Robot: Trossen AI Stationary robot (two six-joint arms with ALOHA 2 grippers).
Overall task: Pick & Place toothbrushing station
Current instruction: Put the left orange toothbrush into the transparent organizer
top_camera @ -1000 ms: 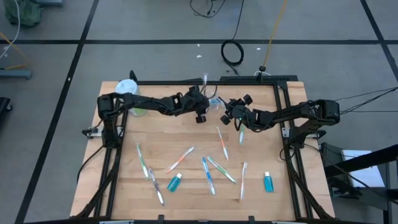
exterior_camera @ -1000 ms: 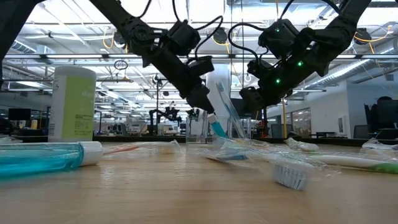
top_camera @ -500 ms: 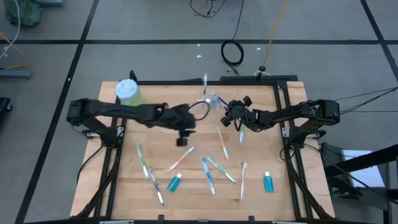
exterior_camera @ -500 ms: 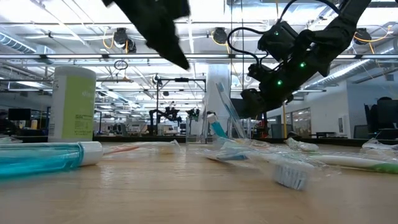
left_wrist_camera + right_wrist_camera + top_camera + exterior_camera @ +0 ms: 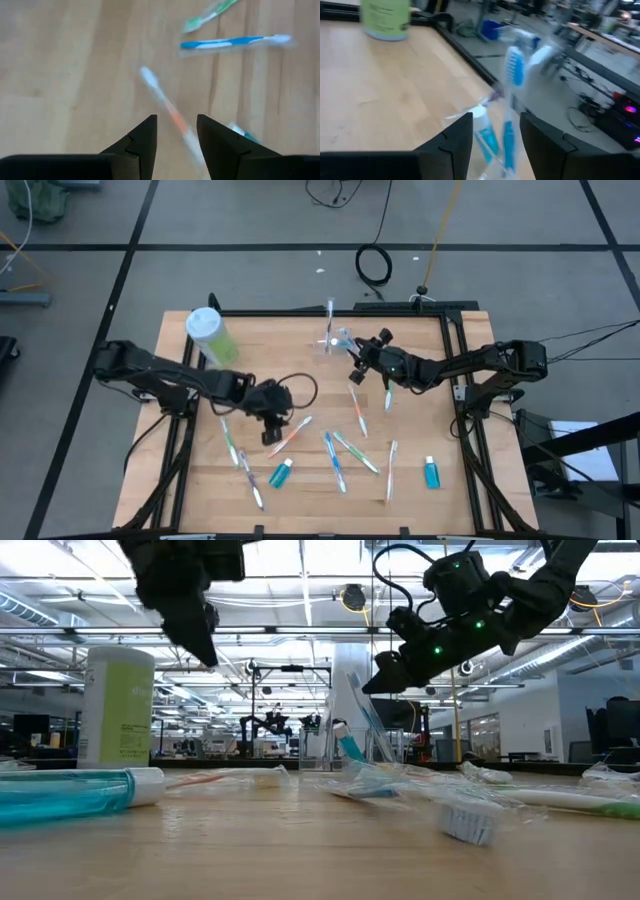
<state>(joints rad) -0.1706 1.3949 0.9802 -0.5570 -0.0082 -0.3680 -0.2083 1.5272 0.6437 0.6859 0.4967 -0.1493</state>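
The clear cup [image 5: 340, 340] stands on its base near the table's far edge. A blue toothbrush [image 5: 512, 70] and a teal tube [image 5: 485, 132] lean in it. My right gripper [image 5: 360, 357] is open and empty, just right of the cup and above the table. My left gripper [image 5: 272, 430] is open and empty. It hovers over an orange-and-white toothbrush [image 5: 167, 112] that lies flat on the wood, and its fingers stand on either side of that toothbrush from above. Several more toothbrushes [image 5: 335, 460] and two teal tubes [image 5: 281, 472] [image 5: 432, 473] lie toward the near edge.
A tall green bottle with a white cap [image 5: 210, 335] stands at the far left corner. A black frame [image 5: 455, 370] edges the table. In the low view a teal tube [image 5: 70, 790] and a wrapped toothbrush head [image 5: 470, 820] lie close to the camera.
My left gripper has drawn away from the cup and swept toward the table's near left, ending over the orange-and-white toothbrush. My right gripper has risen a little and shifted toward the cup. The cup and what stands in it have stayed put.
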